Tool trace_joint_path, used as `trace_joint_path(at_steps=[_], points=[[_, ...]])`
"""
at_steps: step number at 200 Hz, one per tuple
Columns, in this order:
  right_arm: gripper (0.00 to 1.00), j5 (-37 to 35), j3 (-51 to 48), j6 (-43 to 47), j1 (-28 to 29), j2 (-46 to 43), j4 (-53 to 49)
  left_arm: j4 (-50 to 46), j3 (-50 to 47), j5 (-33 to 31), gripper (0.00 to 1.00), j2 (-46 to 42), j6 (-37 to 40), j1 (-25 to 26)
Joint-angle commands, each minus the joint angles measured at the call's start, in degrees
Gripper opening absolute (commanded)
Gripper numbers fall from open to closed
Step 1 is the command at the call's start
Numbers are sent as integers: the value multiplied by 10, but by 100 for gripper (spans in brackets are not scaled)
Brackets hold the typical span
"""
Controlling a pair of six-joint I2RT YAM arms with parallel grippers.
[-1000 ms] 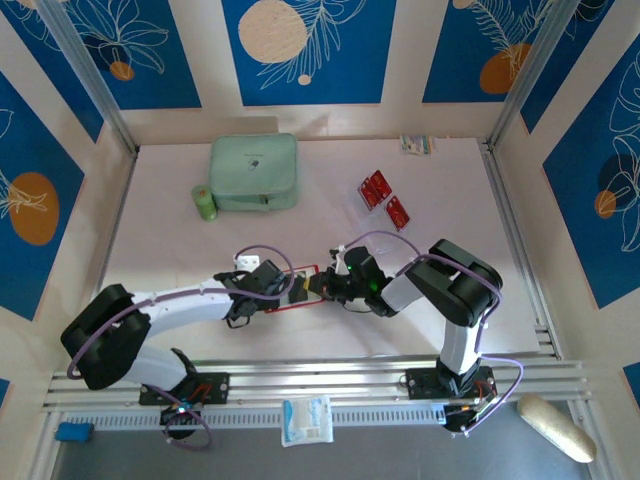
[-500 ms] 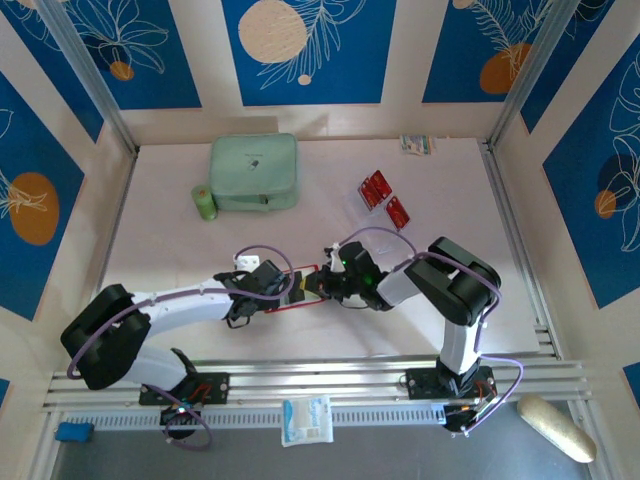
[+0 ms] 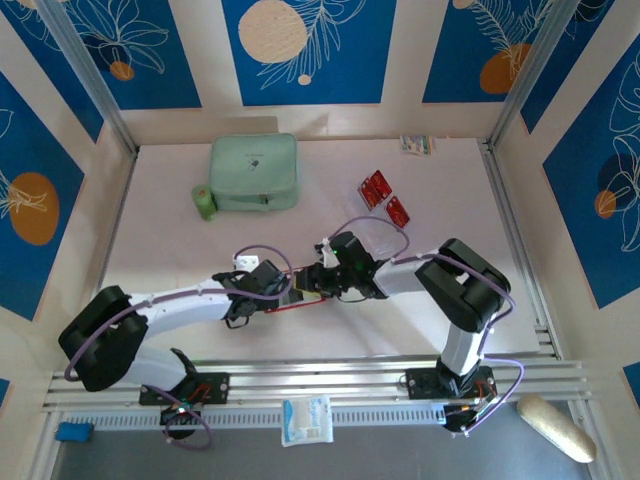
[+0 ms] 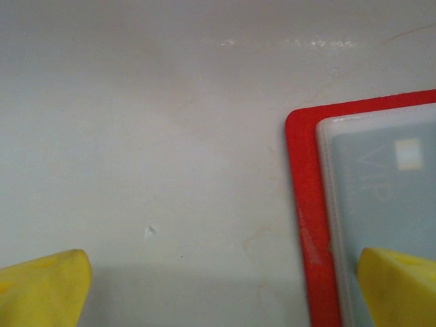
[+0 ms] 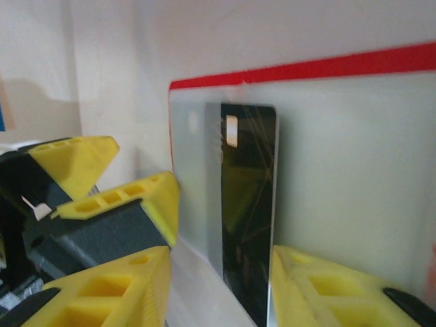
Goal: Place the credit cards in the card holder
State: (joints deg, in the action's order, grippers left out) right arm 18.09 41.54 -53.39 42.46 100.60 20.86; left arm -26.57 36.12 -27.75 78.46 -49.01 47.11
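Observation:
The red card holder [image 4: 304, 204] lies open on the white table between my two grippers, its red edge [image 5: 327, 67] framing pale clear sleeves. One sleeve shows a grey card marked VIP [image 4: 381, 197]. A dark credit card [image 5: 248, 204] lies on the sleeve area between my right gripper's [image 5: 221, 293] parted fingers, its edge against the right fingertip [image 5: 320, 286]. My left gripper [image 4: 221, 293] is open at the holder's corner, one fingertip [image 4: 398, 286] over the sleeve. In the top view the left gripper [image 3: 272, 287] and the right gripper [image 3: 318, 283] nearly meet. Two red cards [image 3: 374, 188] [image 3: 398, 210] lie farther back.
A mint-green zip case [image 3: 254, 172] stands at the back left with a small green cylinder [image 3: 204, 203] beside it. A small packet [image 3: 417, 144] lies at the back right. Metal rails run along the right side [image 3: 520, 250] and the near edge.
My right gripper has moved left, closer over the card holder and to the left gripper. The left arm has barely moved.

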Motion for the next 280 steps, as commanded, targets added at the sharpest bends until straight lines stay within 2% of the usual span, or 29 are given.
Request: trace_joint_path(at_steps=[1, 50, 75, 195, 280], points=[[41, -26, 26, 85, -10, -39, -152, -30, 4, -9, 100, -16, 7, -10], [18, -23, 94, 129, -7, -19, -210, -20, -16, -7, 100, -3, -2, -14], [11, -24, 120, 135, -2, 7, -218, -17, -19, -8, 100, 6, -2, -15], [1, -10, 195, 122, 48, 117, -228, -21, -10, -5, 100, -21, 4, -18], [1, -27, 181, 130, 21, 28, -251, -41, -7, 21, 100, -61, 12, -84]])
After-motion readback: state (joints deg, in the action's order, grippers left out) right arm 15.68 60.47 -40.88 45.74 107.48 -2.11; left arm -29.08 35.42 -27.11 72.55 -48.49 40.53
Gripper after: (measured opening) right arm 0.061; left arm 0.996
